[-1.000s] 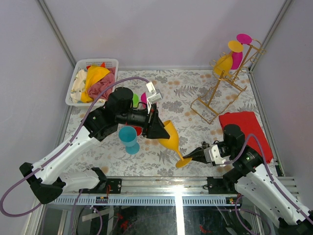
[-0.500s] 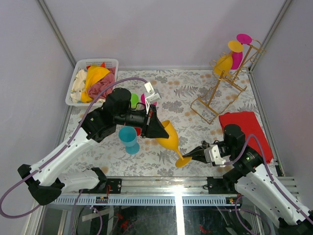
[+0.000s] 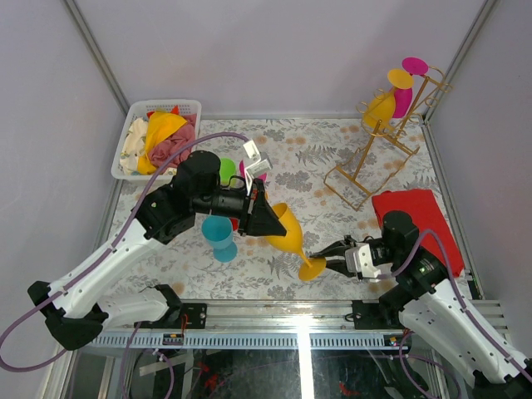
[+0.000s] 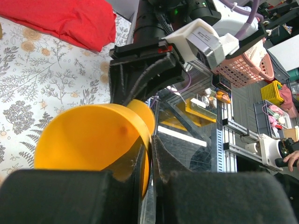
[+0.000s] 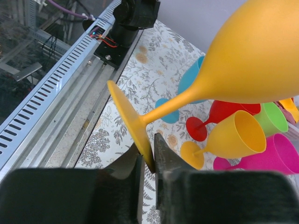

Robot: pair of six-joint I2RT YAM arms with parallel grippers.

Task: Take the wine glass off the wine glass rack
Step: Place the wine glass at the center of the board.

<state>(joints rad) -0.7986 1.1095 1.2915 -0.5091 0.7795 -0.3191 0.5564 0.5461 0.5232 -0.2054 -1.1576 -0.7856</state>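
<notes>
Task's thing: the yellow wine glass (image 3: 289, 234) is off the wine glass rack (image 3: 371, 158) and well apart from it. It is held tilted, bowl up, in the air over the bench (image 3: 332, 141), between my two arms, with its foot toward the near edge.
Left pincer (image 3: 268, 220): nearly closed, nipping the wall of the bowl at the rim. My left wrist view shows the yellow wall (image 4: 88, 140) wedged between the pads.
Right pincer (image 3: 327, 252): jaws a little parted, with the edge of the foot (image 5: 135, 126) standing in the slit between them. I judge this is a loose straddle and not a clamp, so the left side now carries the glass.
Rack: at the far right corner, with a second yellow glass (image 3: 381, 106) and a magenta glass (image 3: 402, 100) hanging upside down on it.
Done: this glass has been lifted clear of the rack and brought across to mid-bench.
Left to do: in my judgement, draw my right pincer off the foot, then stand the glass down, likely near the blue glass (image 3: 220, 235) and the others grouped there.
Watch: the grip on the thin rim is narrow, so the glass could swing once the foot is free.
</notes>
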